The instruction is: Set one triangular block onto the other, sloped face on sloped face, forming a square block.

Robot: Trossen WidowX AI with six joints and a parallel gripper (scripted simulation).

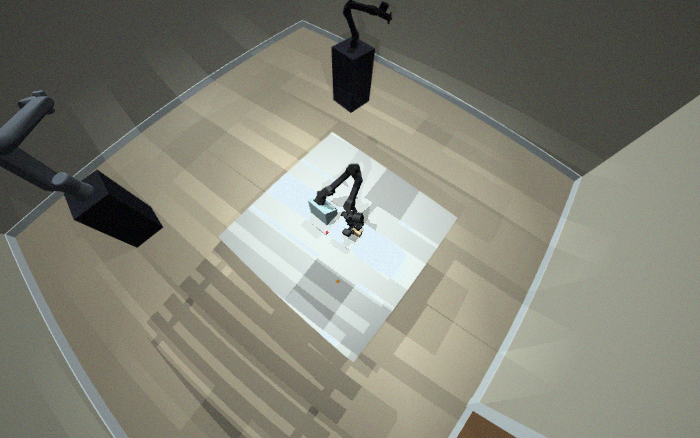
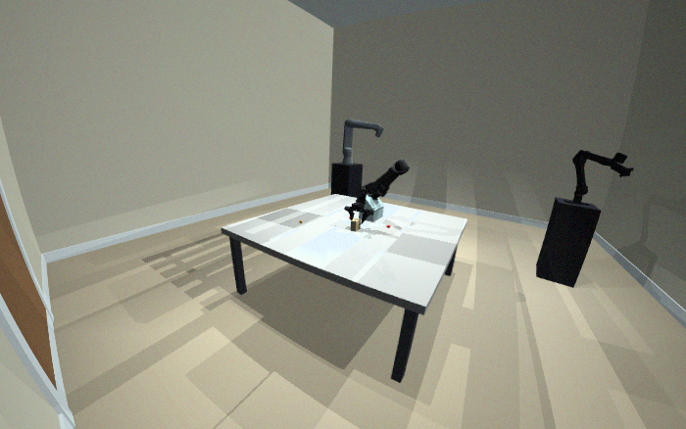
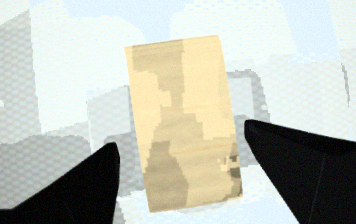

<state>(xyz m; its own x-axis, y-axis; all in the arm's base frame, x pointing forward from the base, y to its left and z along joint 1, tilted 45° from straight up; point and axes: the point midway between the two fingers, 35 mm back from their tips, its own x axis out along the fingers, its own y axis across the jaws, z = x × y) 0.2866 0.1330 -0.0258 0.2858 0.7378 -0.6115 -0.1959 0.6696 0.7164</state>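
Observation:
A light wooden block [image 1: 357, 232] [image 2: 355, 225] [image 3: 170, 90] stands on the white table [image 1: 412, 216] [image 2: 394, 285]. From above its top is a plain rectangle that looks flat, slightly turned in the wrist view. The two triangular blocks cannot be told apart; no sloped face or seam shows clearly. My gripper [image 1: 354, 230] [image 2: 358, 219] [image 3: 182, 139] is open, with a fingertip on each side of the block. In the wrist view there is a gap between each finger and the block. The block's sides and underside are hidden in that view.
A pale teal box-like body [image 1: 323, 212] [image 2: 374, 210] is at my arm's base. A small red thing [image 1: 326, 232] [image 2: 388, 226] and a small orange thing [image 1: 337, 281] [image 2: 301, 221] lie on the table. Two other arms stand on dark pedestals [image 1: 352, 77] [image 2: 568, 242] away from the table.

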